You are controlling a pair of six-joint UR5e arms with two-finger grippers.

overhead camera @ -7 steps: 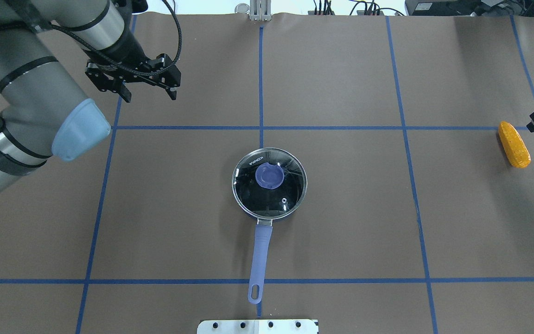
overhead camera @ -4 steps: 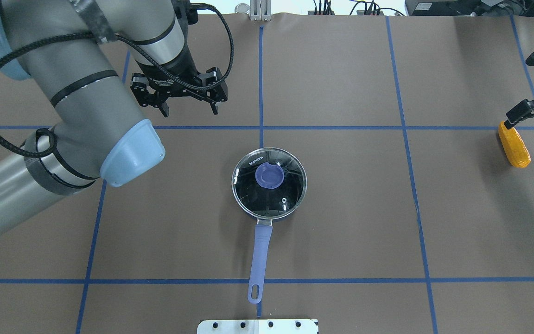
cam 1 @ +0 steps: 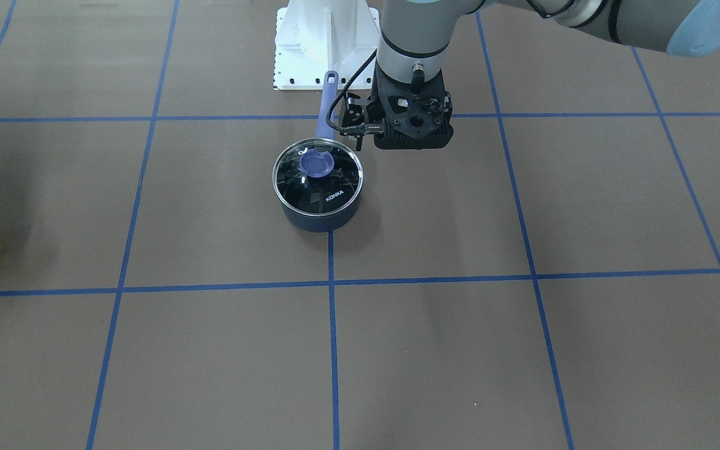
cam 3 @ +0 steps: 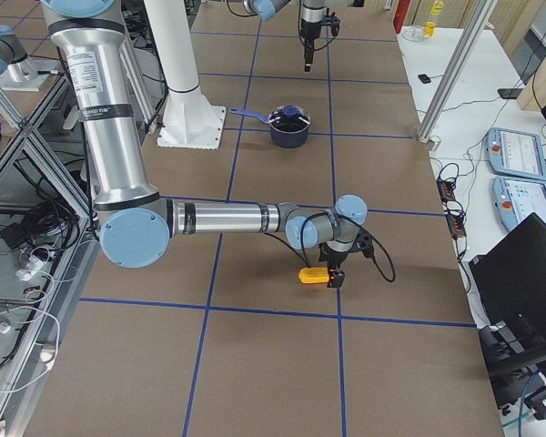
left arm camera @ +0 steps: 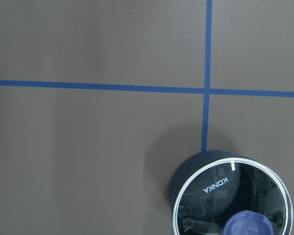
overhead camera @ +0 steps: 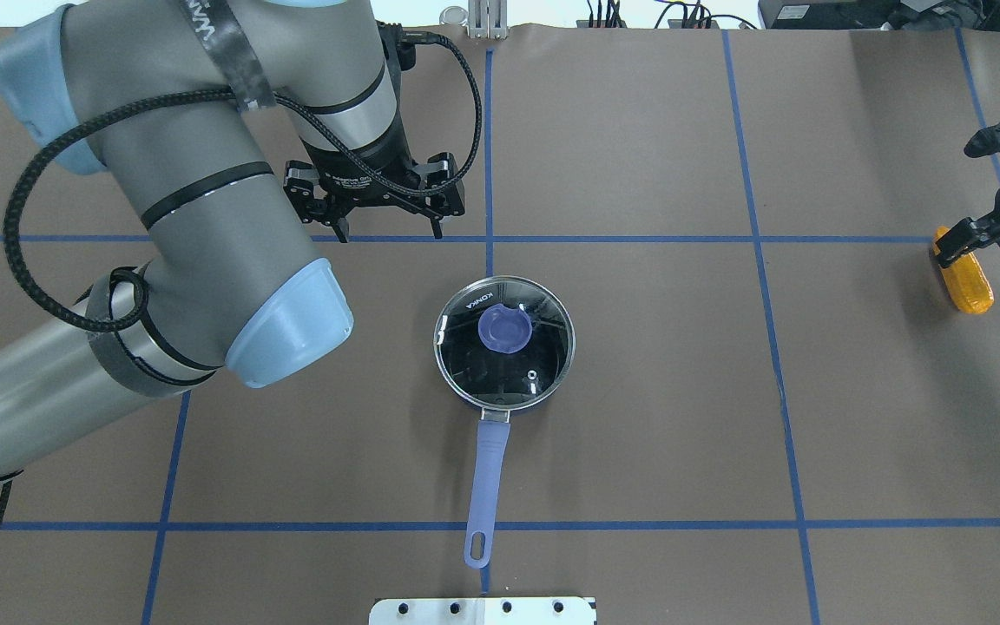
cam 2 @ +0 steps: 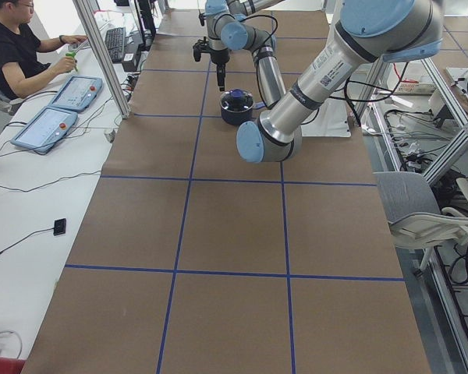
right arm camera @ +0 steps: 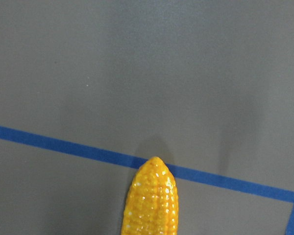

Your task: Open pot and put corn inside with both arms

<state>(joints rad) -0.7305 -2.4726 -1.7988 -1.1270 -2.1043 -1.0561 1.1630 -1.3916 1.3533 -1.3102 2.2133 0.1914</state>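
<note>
The dark navy pot stands mid-table with its glass lid on, purple knob up and lavender handle toward the robot's base. It also shows in the front view and the left wrist view. My left gripper is open and empty, above the table, beyond and left of the pot. The orange-yellow corn lies at the far right. My right gripper is open over the corn's far end, with one fingertip across it. The right wrist view shows the corn's tip.
The white base plate sits at the near edge behind the handle's end. Blue tape lines grid the brown table. An operator sits at a side desk with control pads. My left arm's elbow hangs left of the pot.
My left arm has swung right, bringing its open gripper closer to the pot. My right gripper has come down over the corn's far end. Pot, lid and corn have not moved.
</note>
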